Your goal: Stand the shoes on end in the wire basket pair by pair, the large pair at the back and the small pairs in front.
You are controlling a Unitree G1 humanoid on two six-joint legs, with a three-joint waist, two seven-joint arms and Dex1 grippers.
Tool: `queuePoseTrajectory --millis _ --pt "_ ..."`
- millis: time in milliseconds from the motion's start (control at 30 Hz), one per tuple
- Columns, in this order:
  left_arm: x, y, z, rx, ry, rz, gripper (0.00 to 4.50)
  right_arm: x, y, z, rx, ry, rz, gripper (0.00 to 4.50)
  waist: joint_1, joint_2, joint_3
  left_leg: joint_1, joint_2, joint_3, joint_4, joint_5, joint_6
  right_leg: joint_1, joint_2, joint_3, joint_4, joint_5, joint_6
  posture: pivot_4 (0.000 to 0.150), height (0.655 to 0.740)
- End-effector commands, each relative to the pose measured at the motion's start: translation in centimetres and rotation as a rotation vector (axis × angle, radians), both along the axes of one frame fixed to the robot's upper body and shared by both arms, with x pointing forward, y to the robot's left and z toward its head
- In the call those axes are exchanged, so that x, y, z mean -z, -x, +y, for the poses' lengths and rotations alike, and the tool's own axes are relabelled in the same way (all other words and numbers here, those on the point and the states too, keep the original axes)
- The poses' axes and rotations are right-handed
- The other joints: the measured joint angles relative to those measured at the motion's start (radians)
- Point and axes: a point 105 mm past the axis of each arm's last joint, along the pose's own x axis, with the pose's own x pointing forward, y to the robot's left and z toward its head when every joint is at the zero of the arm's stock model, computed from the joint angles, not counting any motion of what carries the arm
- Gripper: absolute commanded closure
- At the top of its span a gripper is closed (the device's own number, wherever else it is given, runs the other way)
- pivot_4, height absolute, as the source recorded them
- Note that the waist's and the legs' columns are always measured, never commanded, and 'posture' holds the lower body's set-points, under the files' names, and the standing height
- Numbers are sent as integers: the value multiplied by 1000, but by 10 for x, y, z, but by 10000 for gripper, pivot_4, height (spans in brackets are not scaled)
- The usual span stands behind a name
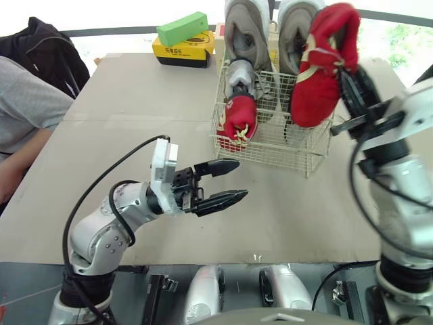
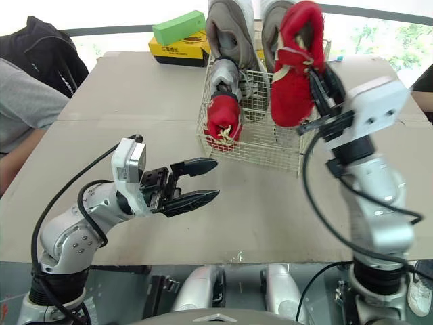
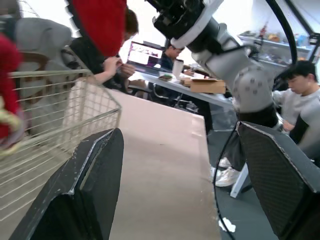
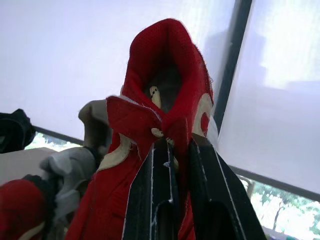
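Note:
The wire basket (image 1: 270, 145) stands on the tan table, right of centre. Two large grey shoes (image 1: 247, 30) stand on end along its back. In its front left corner a small red shoe (image 1: 238, 120) stands upright, with a small grey shoe (image 1: 241, 76) just behind it. My right gripper (image 1: 350, 80) is shut on a second small red shoe (image 1: 323, 64), which hangs toe-down above the basket's right half. In the right wrist view the fingers (image 4: 162, 200) pinch the shoe's (image 4: 165, 75) tongue. My left gripper (image 1: 226, 183) is open and empty, well above the table in front of the basket's left corner.
A green block (image 1: 183, 28) lies on a yellow box (image 1: 184, 50) at the table's far edge, left of the basket. A person's grey sleeve (image 1: 27, 108) and a black jacket (image 1: 44, 44) are at the left side. Other people sit at desks (image 3: 180, 82) beyond the table.

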Motion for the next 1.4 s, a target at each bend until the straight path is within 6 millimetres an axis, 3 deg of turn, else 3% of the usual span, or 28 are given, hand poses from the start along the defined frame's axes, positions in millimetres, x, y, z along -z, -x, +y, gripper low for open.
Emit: queuePoseTrajectory --millis 33,167,500,600,667,833,900,933,1100,1267,1333,1400 --pt "-14 0 5 -28 8 -44 5578 3 8 9 54 0 -111 44684 5 0 0 0 -1 1 0 0 0 0 -1 0 -1 0 0 1500 7400" --pt "-21 4 1 -56 0 -65 5578 24 7 13 102 36 -125 44684 13 0 0 -1 -3 2 0 -1 1 0 -4 1 -2 -1 1 1500 7400" --pt "-24 17 -1 -112 -3 -80 5578 73 -12 -8 226 65 -61 44684 10 0 0 2 -1 1 0 0 1 1 -3 0 1 -1 1 1500 7400" --pt "-23 18 -1 -117 -3 -79 5578 90 -16 -10 234 56 -6 44684 10 -1 -1 2 -1 1 0 0 1 1 -3 1 0 -1 1 1500 7400" --pt "-21 18 -1 -128 -4 -80 5578 115 -17 -10 200 1 107 44684 10 -2 -2 2 -1 1 0 0 1 1 -3 1 0 -1 1 1500 7400" --pt "-15 12 4 -159 -5 -82 5578 152 -2 -3 77 -24 267 44684 11 -5 -6 2 -1 1 0 -1 1 2 -4 1 1 -3 -3 1500 7400" --pt "-11 12 6 -164 -9 -76 5578 154 2 -7 64 -52 295 37956 10 -8 -8 4 -1 2 0 -1 1 3 -5 1 0 -3 -3 1500 7400" --pt "-8 12 7 -167 -11 -68 5578 154 5 -7 47 -55 305 36832 10 -8 -8 4 -1 1 0 -1 1 3 -4 1 0 -3 -3 1500 7400" --pt "1 13 11 -171 -12 -54 5578 141 20 -6 -79 69 360 14099 12 -8 -8 3 0 1 0 -1 1 3 -5 1 0 -3 -3 1500 7400" --pt "8 14 15 -185 -2 -46 5578 106 38 0 -279 239 408 14099 14 -6 -7 3 0 2 0 -1 1 2 -5 1 0 -3 -3 1500 7400" --pt "12 14 18 -189 -3 -41 5578 91 56 18 -472 323 442 14099 12 -6 -7 3 0 2 0 -1 1 2 -5 1 -1 -3 -3 1500 7400" --pt "16 14 18 -191 -3 -37 5578 86 57 28 -531 439 468 14099 8 -6 -7 3 1 1 0 -1 1 2 -5 0 -1 -3 -3 1500 7400"
